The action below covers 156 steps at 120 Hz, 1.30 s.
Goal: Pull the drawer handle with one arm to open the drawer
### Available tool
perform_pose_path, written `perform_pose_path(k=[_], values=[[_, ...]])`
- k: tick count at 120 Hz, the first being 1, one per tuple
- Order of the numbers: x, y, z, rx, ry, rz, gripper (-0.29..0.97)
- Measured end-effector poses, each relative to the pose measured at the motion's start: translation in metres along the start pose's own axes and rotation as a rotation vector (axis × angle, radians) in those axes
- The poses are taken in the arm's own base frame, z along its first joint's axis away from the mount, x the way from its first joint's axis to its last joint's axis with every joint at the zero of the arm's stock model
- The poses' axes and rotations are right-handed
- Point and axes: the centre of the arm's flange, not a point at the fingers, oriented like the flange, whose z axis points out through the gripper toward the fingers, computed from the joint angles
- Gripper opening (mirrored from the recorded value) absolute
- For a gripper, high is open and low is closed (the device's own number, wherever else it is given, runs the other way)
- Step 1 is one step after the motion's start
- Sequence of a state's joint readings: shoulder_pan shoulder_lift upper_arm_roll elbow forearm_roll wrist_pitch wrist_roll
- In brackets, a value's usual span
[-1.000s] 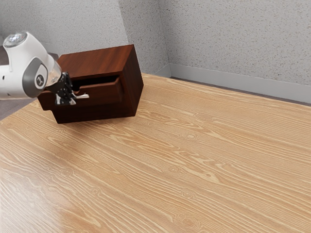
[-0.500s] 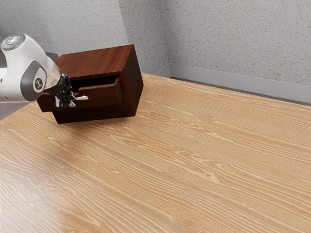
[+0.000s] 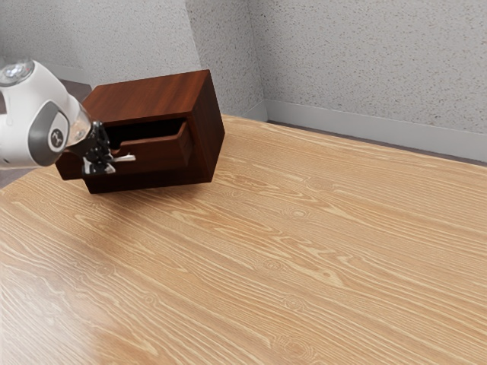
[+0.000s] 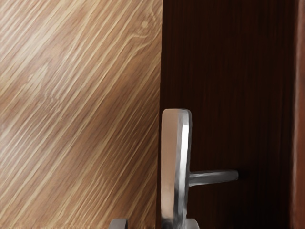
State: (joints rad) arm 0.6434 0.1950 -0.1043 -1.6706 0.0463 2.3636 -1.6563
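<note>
Since a second ago my arm (image 3: pixel 34 125) has drawn back toward the exterior view's left, and the drawer (image 3: pixel 152 150) has come with it, sliding further out of the dark wooden cabinet (image 3: pixel 160 95); the shadowed gap above and behind its front is wider than it was. The cabinet itself has not shifted on the table (image 3: pixel 304 243). The drawer now stands partly open, its front clear of the cabinet's face, at the far corner of the table on the exterior view's left. The gripper (image 3: pixel 100 161) sits at the drawer front, on the silver drawer handle (image 3: pixel 125 158), whose bar juts out toward the exterior view's right of the black fingers. From the wrist camera, the drawer handle (image 4: pixel 174 167) is an upright metal bar standing off the dark drawer front on a short post, with pale table grain beside it. Two fingertips (image 4: pixel 119 223) peek in at the lower edge, one on each side of the bar: one lies close against it, the other stands just off it with table showing between. So I read the jaws as apart, straddling the bar and not clamped on it. Behind the cabinet a speckled grey wall (image 3: pixel 365 53) turns a corner, with a grey skirting board (image 3: pixel 380 129) along its foot.
</note>
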Motion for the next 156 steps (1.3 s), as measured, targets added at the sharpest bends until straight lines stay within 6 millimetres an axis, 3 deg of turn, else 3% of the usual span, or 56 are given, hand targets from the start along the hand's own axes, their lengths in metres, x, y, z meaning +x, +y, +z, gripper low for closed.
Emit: perform_pose_path(k=[46, 156], values=[[0.0, -0.015, -0.015, -0.015, 0.001, -0.001, 0.05], [-0.002, -0.041, -0.028, -0.001, 0.006, 0.001, 0.04]])
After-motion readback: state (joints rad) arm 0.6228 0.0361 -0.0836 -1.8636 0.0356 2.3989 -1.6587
